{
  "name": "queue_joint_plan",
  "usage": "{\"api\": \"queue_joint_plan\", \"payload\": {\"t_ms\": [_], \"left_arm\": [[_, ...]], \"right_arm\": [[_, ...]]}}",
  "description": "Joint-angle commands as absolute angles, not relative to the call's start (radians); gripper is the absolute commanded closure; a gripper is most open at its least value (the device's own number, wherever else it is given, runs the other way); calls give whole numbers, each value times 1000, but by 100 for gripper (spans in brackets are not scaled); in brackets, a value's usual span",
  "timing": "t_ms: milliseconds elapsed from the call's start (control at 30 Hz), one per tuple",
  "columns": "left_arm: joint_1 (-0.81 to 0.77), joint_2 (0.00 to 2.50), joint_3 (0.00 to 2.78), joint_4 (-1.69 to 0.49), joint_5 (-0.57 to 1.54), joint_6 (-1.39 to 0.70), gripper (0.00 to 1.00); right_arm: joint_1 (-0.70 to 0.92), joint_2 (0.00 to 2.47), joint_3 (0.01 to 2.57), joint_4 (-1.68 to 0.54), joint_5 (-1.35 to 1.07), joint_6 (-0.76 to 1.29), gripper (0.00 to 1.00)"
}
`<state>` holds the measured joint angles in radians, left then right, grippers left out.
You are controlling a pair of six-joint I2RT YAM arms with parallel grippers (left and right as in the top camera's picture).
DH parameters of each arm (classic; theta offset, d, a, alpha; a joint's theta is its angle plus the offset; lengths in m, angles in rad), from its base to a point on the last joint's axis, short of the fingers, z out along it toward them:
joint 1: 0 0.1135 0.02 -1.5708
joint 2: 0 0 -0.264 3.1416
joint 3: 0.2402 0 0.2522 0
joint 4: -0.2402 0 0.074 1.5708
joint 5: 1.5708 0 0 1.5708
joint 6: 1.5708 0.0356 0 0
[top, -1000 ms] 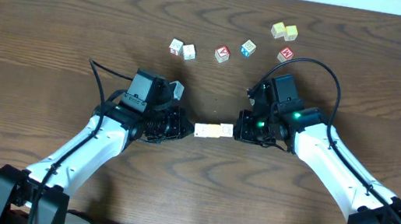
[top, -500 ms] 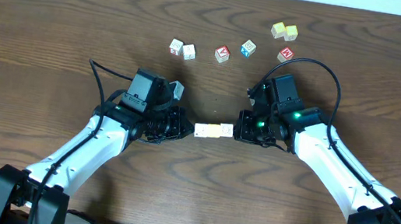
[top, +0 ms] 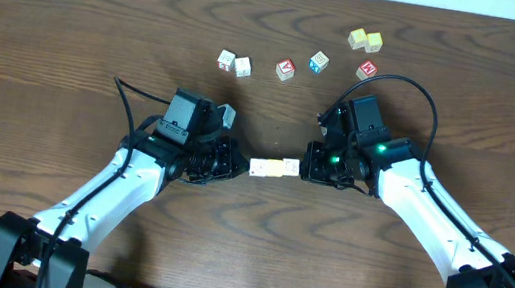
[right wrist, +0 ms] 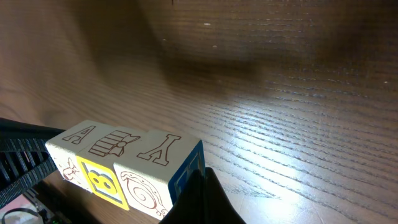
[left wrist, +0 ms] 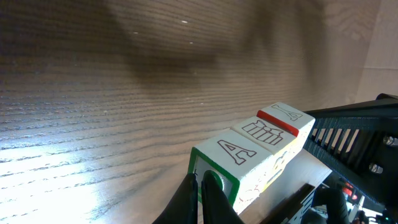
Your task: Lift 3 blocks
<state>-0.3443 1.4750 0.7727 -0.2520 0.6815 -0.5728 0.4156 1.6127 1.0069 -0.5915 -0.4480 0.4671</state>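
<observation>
Three blocks (top: 274, 168) form one row, squeezed endwise between the left gripper (top: 240, 165) and the right gripper (top: 303, 171), each clenched with nothing inside, tips pressing the row's ends. The row seems to hang clear of the desk (top: 73, 17), so the lift looks nearly done. Beyond the row lie loose cubes (top: 286, 68).

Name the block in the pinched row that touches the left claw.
The end block, A on top, green-bordered end face; the far end block is red-edged.
</observation>
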Motion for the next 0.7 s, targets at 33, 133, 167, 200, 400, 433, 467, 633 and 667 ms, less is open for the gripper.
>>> {"api": "queue_joint_plan", "payload": {"t_ms": [33, 133, 167, 200, 400, 433, 467, 633, 667], "left_arm": [[-390, 1461, 810, -230, 810, -575, 93], [-390, 1461, 810, -231, 810, -575, 93], [-390, 1461, 810, -230, 810, -575, 93], [-390, 1461, 810, -230, 810, -575, 93], [-390, 1461, 810, -231, 796, -579, 93], [-390, 1461, 810, -230, 794, -579, 93], [-390, 1462, 810, -228, 794, -579, 93], [-390, 1462, 810, -227, 795, -579, 93], [-390, 1462, 810, -227, 795, -579, 93]], "right_arm": [[479, 1612, 1021, -569, -690, 479, 99], [479, 1612, 1021, -569, -690, 479, 99], [479, 1612, 1021, -569, -690, 478, 99], [479, 1612, 1021, -569, -690, 478, 99], [479, 1612, 1021, -569, -690, 479, 99], [479, 1612, 1021, -569, -690, 479, 99], [479, 1612, 1021, -569, -690, 479, 99], [479, 1612, 1021, -569, -690, 478, 99], [479, 1612, 1021, -569, -690, 478, 99]]}}
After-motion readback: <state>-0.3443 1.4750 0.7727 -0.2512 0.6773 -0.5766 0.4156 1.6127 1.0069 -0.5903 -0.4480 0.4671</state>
